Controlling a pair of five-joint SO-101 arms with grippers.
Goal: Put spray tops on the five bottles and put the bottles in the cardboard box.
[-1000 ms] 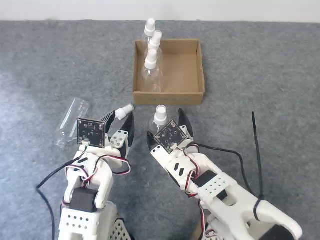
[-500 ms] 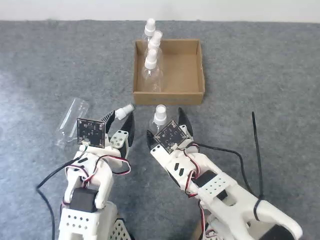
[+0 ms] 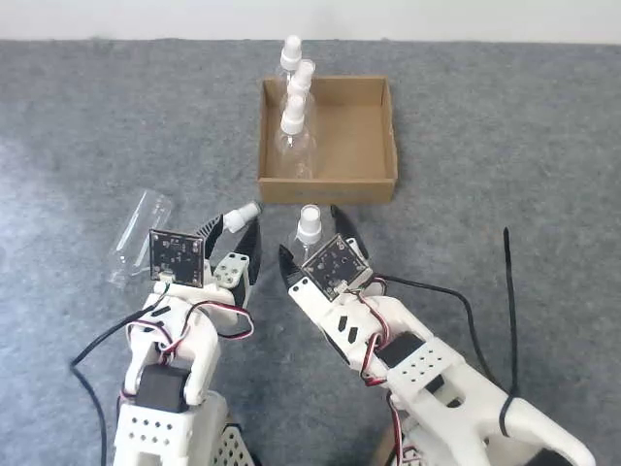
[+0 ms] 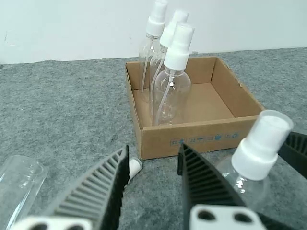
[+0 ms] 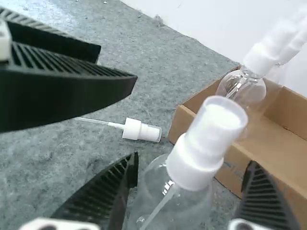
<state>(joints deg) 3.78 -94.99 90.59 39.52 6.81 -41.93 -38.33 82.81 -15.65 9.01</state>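
- Covering the table is a grey carpet (image 3: 505,126), and on it the cardboard box (image 3: 374,183) sits open-topped ahead of both arms.
- Lying on its side well to the left of the box, and nearer the arms than the box is, there is an uncapped clear bottle (image 3: 139,236) with no spray top on it.
- Three capped bottles (image 3: 294,146) stand upright in a row along the box's left wall. The two nearer ones are inside the box. Whether the farthest one stands inside the far corner or just behind it cannot be told.
- A fourth capped bottle (image 3: 310,223) stands upright just in front of the box's near wall, close to it, with the wall directly behind it.
- A thin black cable (image 3: 506,291) runs over the carpet to the right of the box, on the arms' side.
- A loose spray top (image 3: 243,215) lies flat on the carpet in front of the box's near left corner, with its dip tube stretched out beside it.
- The right gripper (image 3: 310,236) is spread wide in front of the box, one jaw on each side of the fourth capped bottle. The right wrist view shows a gap between each jaw and the bottle.
- The left gripper (image 3: 238,233) is partly spread and holds nothing. It sits just short of the loose spray top, which shows between its jaws in the left wrist view, with the box beyond.
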